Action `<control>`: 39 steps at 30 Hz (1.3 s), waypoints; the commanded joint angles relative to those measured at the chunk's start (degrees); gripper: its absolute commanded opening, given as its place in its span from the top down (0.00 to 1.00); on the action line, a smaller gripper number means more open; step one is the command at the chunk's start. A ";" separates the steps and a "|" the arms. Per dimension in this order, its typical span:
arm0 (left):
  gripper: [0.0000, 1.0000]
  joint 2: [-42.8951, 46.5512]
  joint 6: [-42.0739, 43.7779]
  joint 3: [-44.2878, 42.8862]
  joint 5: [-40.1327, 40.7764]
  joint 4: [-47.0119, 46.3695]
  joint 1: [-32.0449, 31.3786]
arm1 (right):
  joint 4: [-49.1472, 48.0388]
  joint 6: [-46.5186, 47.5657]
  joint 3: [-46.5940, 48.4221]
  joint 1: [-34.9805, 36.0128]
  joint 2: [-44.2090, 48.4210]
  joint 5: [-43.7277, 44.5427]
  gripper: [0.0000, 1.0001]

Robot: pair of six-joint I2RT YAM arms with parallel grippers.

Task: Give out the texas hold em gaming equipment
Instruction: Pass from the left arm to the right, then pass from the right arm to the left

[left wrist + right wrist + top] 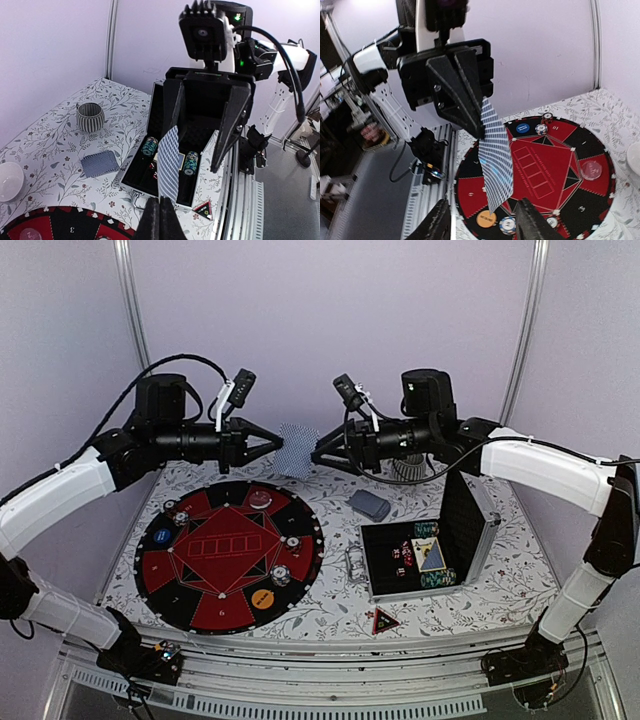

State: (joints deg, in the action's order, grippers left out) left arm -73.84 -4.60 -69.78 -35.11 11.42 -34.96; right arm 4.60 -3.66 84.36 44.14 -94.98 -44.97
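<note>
Your left gripper (277, 444) has its jaws pinched shut on one patterned-back card (298, 450), held upright in the air above the far side of the counter (330, 615). Your right gripper (320, 454) faces it, jaws spread either side of the card's free edge, not clamping it.

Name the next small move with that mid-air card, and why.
Probably close the right gripper on the card. The left gripper pinches one edge in mid-air, and the right gripper's open jaws straddle the opposite edge without gripping, so this looks like a handover awaiting the second grip.
</note>
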 commanded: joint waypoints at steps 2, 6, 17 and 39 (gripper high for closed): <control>1.00 0.79 -0.35 1.26 -3.17 -0.36 -0.89 | -4.89 -3.19 1.28 0.20 -1.81 -0.53 0.61; 1.00 1.17 -0.67 1.73 -4.26 -0.59 -1.15 | -4.89 -3.98 1.77 0.16 -2.50 -0.20 0.78; 0.70 3.77 1.17 4.67 -4.89 0.85 -1.17 | -3.30 -2.75 -0.25 0.21 -0.38 -0.77 0.98; 0.89 0.73 0.54 5.97 0.12 -0.92 -1.33 | -1.23 -0.65 -0.12 1.70 -1.25 -5.41 0.98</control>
State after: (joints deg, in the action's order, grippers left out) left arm -72.38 -3.36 -64.69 -34.09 12.21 -35.53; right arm 3.01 -5.06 84.55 45.39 -96.92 -48.80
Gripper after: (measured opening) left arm 0.185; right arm 0.022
